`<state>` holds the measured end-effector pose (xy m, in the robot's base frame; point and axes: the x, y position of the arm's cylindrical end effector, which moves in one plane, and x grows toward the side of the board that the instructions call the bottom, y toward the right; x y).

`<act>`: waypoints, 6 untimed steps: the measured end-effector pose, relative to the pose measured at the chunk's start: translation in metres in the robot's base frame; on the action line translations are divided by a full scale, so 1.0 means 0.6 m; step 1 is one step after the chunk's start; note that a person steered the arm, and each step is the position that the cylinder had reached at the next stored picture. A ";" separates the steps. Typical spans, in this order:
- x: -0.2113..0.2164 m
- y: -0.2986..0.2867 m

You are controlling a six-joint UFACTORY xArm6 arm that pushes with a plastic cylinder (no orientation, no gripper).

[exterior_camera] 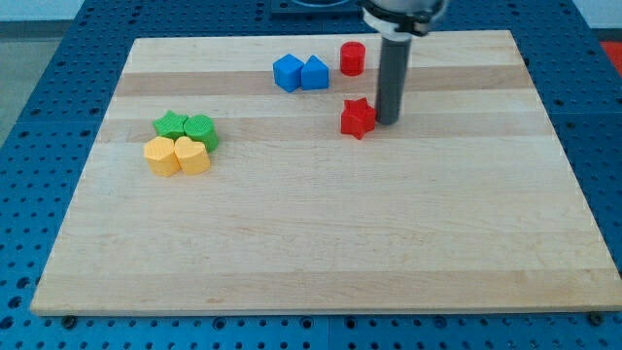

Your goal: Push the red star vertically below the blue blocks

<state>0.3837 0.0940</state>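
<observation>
The red star (357,118) lies on the wooden board (321,233) in the upper middle. My tip (388,121) stands right beside its right side, touching or nearly touching it. Two blue blocks (288,73) (315,73) sit side by side near the view's top, up and to the left of the star. The star is below them but offset to the right.
A red cylinder (352,58) stands just right of the blue blocks, above the star. At the left sit a green star (171,124), a green block (201,130), and two yellow blocks (161,156) (192,156) in a tight cluster.
</observation>
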 end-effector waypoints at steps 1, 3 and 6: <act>0.060 0.014; -0.040 -0.032; 0.028 -0.095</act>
<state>0.4005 0.0370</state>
